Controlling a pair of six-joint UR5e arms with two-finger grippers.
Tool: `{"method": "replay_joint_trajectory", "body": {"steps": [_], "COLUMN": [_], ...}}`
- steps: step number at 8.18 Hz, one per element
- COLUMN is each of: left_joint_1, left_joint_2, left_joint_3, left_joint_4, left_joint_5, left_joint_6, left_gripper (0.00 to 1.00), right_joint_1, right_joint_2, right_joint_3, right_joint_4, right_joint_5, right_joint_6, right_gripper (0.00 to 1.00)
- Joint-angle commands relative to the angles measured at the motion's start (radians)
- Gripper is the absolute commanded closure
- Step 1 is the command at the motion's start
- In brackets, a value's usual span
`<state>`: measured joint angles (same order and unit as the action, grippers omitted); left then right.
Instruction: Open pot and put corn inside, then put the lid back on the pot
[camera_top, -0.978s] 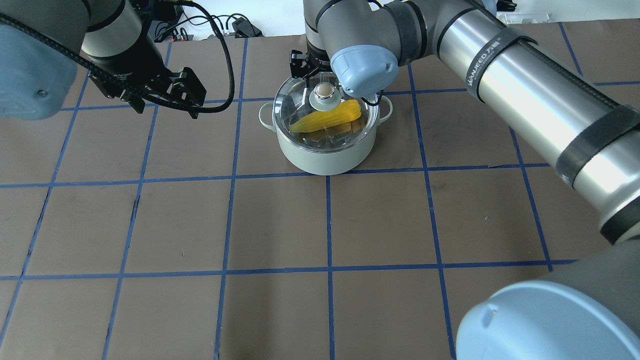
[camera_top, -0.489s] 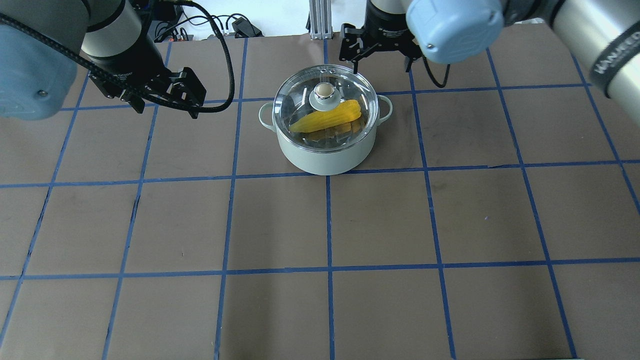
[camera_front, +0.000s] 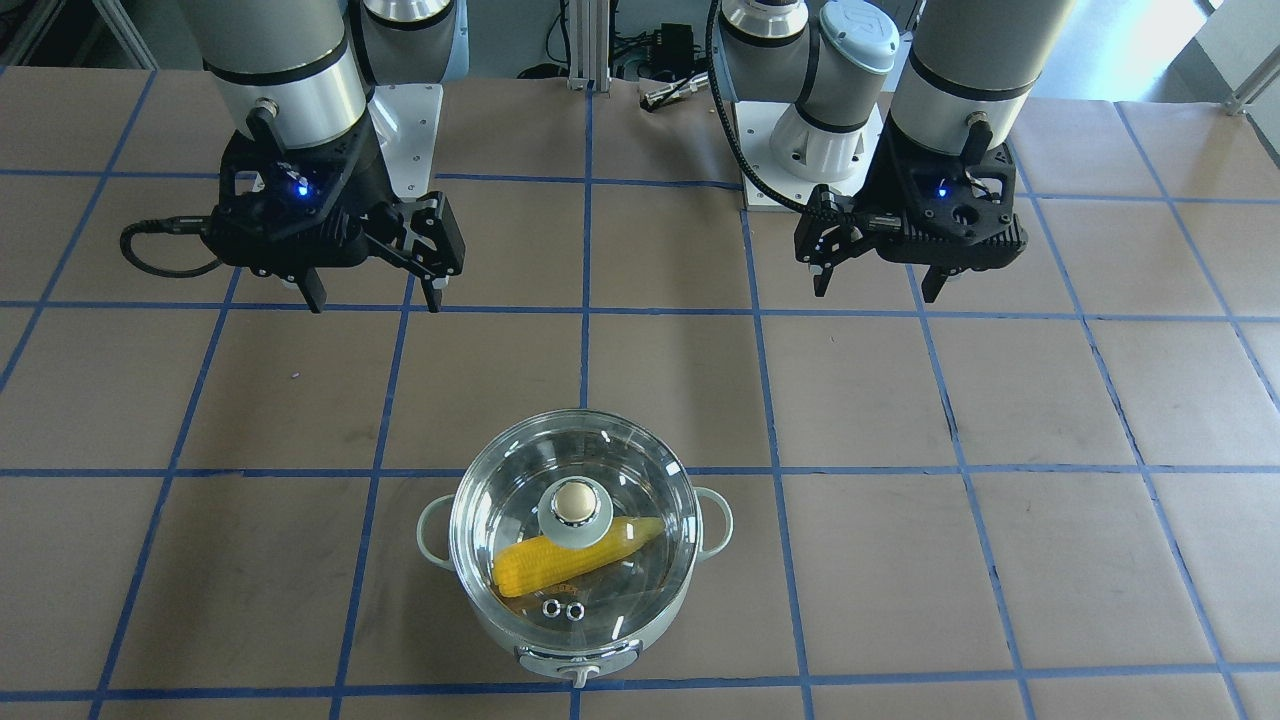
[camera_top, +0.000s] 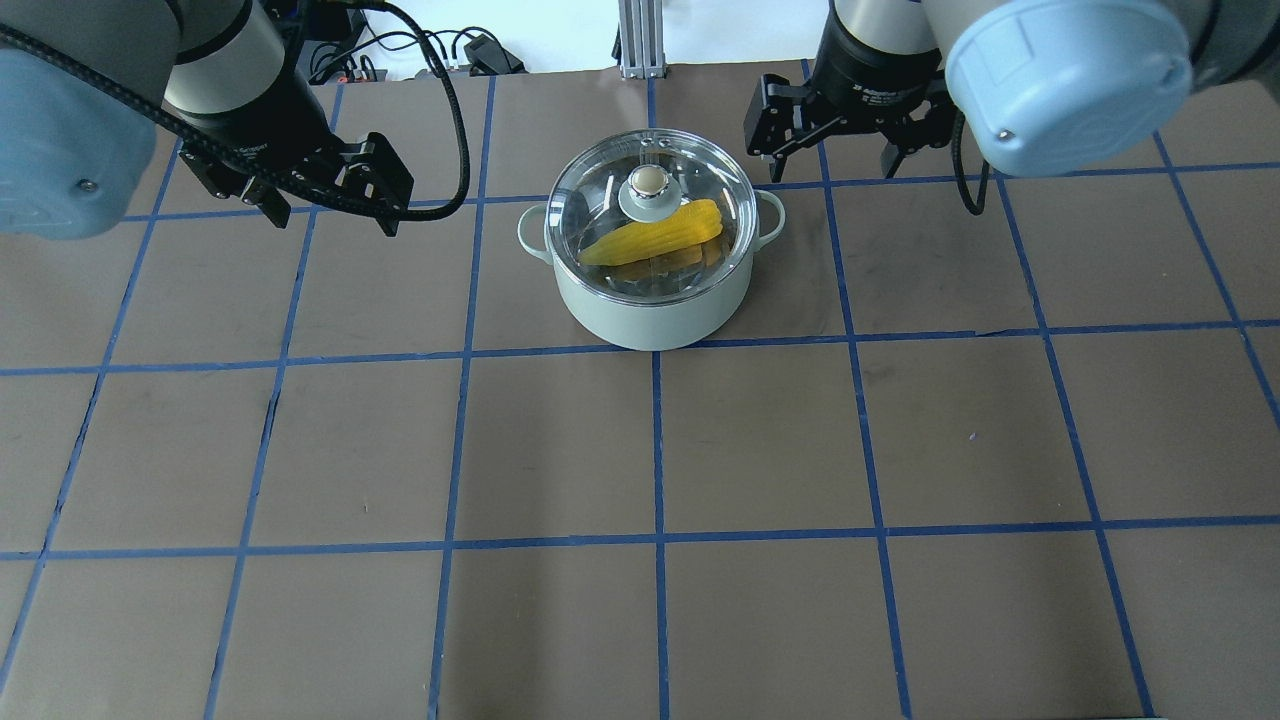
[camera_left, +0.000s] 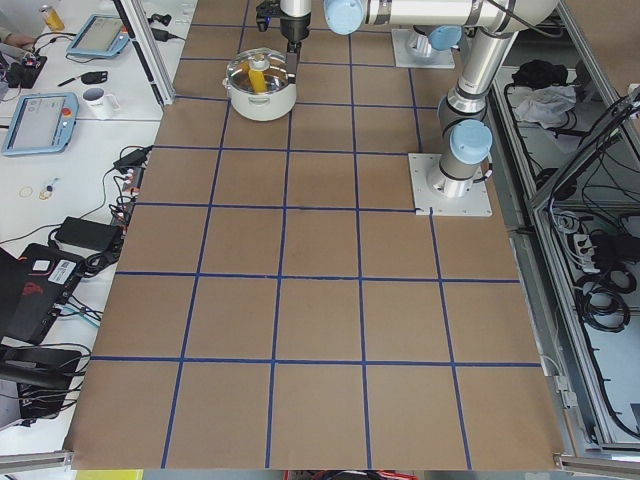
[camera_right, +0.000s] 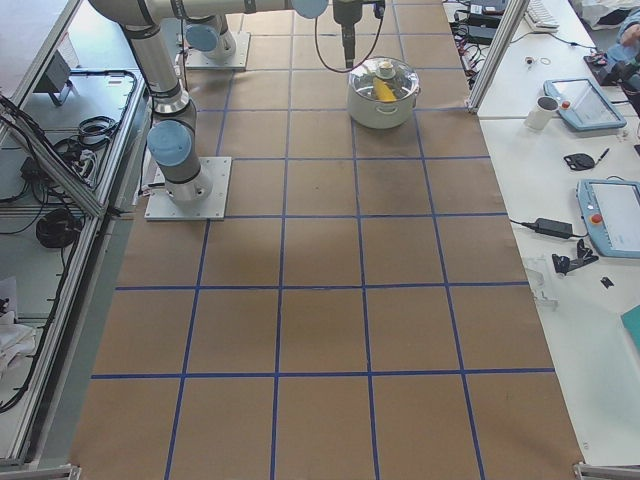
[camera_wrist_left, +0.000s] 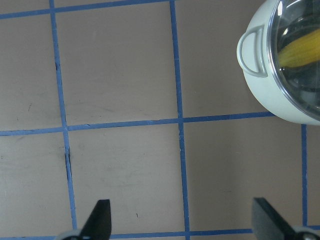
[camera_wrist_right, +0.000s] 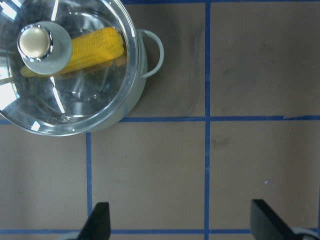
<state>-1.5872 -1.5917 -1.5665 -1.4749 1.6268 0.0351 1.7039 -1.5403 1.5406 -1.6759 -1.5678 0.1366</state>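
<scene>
The pale mint-green pot (camera_top: 650, 305) stands on the table, a little back of centre. The clear glass lid (camera_top: 600, 195) with its beige knob (camera_top: 648, 181) sits on the pot. The yellow corn (camera_top: 660, 236) lies inside, seen through the glass. My left gripper (camera_top: 330, 220) is open and empty, above the table to the pot's left. My right gripper (camera_top: 830, 172) is open and empty, above the table back right of the pot. The front view shows the pot (camera_front: 520, 640), lid (camera_front: 600, 450) and corn (camera_front: 525, 570). The right wrist view shows the lid (camera_wrist_right: 100, 95) at top left.
The brown table cover (camera_top: 660, 450) has a grid of blue tape lines. Cables and a metal post (camera_top: 632, 35) lie past the table's far edge. Side tables with tablets and a mug (camera_right: 545, 112) stand beyond the table's long side.
My right arm has drawn back from over the lid and swung right, leaving the lid on the pot. The left arm, pot and corn have not moved.
</scene>
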Motion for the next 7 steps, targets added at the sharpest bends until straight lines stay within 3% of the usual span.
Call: {"method": "replay_joint_trajectory", "body": {"steps": [1,7], "left_joint_1": [-0.003,-0.011], "left_joint_2": [0.006,0.024], "left_joint_3": [0.002,-0.001], "left_joint_4": [0.004,-0.004], "left_joint_5": [-0.034,-0.048], "left_joint_6": [-0.047,-0.106], "left_gripper": [0.0,0.0], "right_joint_1": [-0.006,-0.006], "right_joint_2": [-0.073,-0.076], "right_joint_3": [0.021,0.022], "right_joint_4": [0.142,0.137], "right_joint_5": [-0.001,0.003], "right_joint_6": [-0.02,-0.052], "right_gripper": [0.0,0.0]}}
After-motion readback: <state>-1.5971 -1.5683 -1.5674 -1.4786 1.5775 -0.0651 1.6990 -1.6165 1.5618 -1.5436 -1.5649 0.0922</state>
